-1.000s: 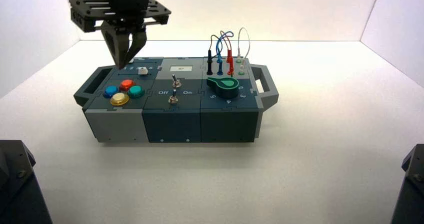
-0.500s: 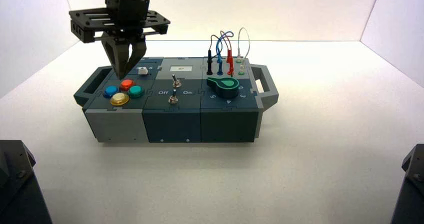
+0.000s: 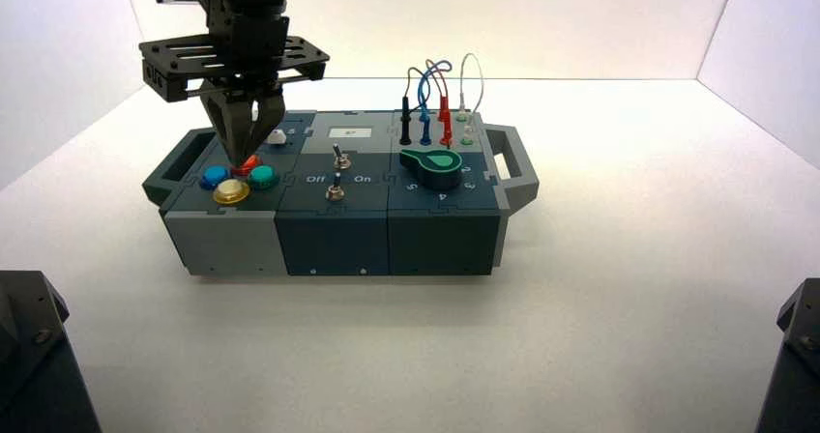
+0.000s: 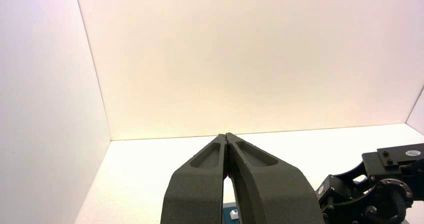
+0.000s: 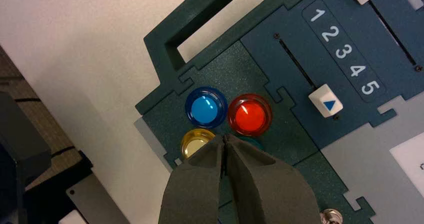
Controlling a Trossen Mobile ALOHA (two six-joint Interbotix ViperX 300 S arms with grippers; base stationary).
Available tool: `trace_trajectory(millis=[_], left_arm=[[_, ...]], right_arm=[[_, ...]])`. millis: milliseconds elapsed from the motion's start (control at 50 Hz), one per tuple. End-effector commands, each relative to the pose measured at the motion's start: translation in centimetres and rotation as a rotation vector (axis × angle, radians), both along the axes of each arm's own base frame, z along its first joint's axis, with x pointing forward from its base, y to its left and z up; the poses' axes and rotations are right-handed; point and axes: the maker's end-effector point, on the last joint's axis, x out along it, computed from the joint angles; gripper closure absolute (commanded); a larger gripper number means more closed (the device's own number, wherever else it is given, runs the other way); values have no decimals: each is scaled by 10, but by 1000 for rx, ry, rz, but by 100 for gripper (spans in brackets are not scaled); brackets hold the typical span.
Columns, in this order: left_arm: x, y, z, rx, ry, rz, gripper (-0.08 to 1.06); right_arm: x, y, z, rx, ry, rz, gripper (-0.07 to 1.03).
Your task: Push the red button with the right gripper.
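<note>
The right gripper point(image 3: 242, 155) has dropped, jaws closed, to just beside the glossy domed red button point(image 5: 249, 115).

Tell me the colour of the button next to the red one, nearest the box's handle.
Blue, beside the red button; clearest in the right wrist view.

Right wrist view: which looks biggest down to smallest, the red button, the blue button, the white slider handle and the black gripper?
1. Right gripper, though it is nearest the camera, so its rank is unsure.
2. Red button and blue button: they look alike in size.
3. White slider handle, smallest.
</note>
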Motion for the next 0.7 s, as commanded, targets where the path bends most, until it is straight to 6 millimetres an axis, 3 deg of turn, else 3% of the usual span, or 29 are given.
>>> trace_trajectory(millis=[20,700], left_arm=[[-1,1,14,2,-30,4,101],[-2,1,16,3,-40,5,101]], right_arm=[[2,13,22,51,-29,10,98],[19,8,23,51,-40,-17,98]])
